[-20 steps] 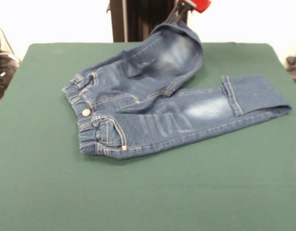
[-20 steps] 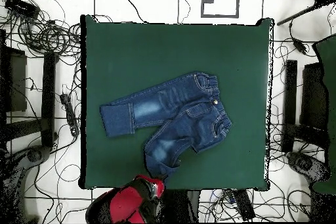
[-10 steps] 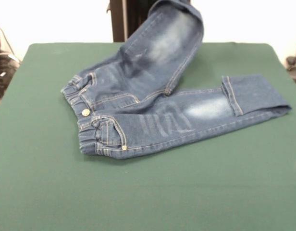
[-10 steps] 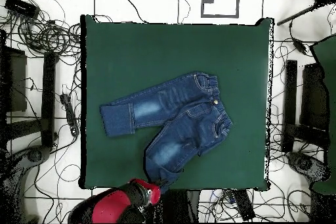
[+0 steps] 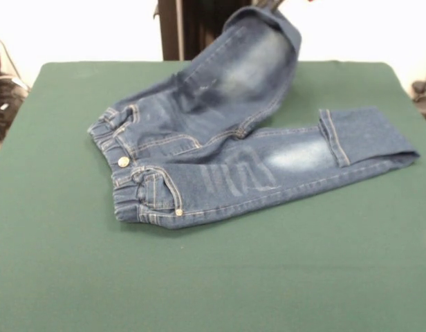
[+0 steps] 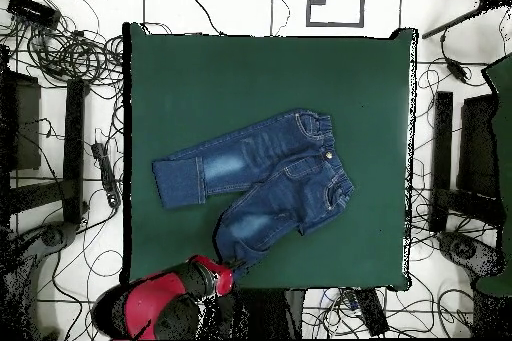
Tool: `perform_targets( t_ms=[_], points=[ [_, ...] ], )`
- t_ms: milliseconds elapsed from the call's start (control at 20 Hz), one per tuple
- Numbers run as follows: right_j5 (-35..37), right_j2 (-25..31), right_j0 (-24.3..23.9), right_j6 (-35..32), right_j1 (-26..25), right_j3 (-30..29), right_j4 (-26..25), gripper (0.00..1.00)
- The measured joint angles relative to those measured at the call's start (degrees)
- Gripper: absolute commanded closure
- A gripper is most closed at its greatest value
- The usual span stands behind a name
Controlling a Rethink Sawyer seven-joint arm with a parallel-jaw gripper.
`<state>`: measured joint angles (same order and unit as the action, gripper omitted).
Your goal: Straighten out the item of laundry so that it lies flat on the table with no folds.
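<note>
**Jaws clenched, one trouser leg raised**

Jaws are clenched on the cloth: in the overhead view the gripper (image 6: 226,269) sits at the tabletop's (image 6: 200,67) robot-side edge, right at the end of one trouser leg, with the red and black arm (image 6: 160,305) trailing off the table behind it. The jeans (image 5: 220,155) lie around the middle of the green felt. In the front view the waistband (image 5: 123,181) faces left, the nearer leg runs flat to the right with its cuff (image 5: 368,135) turned up, and the farther leg (image 5: 247,66) is lifted off the surface, arching up toward the far edge.
</note>
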<state>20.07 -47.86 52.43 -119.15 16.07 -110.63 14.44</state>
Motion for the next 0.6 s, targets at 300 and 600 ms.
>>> perform_targets(
  t_ms=[300, 600],
  points=[
    [0.0, 0.0, 0.7, -6.0, -8.9, 3.4, 6.1, 1.00],
    [0.4, -0.4, 1.9, -12.2, -17.6, 7.9, 10.8, 1.00]
  ],
)
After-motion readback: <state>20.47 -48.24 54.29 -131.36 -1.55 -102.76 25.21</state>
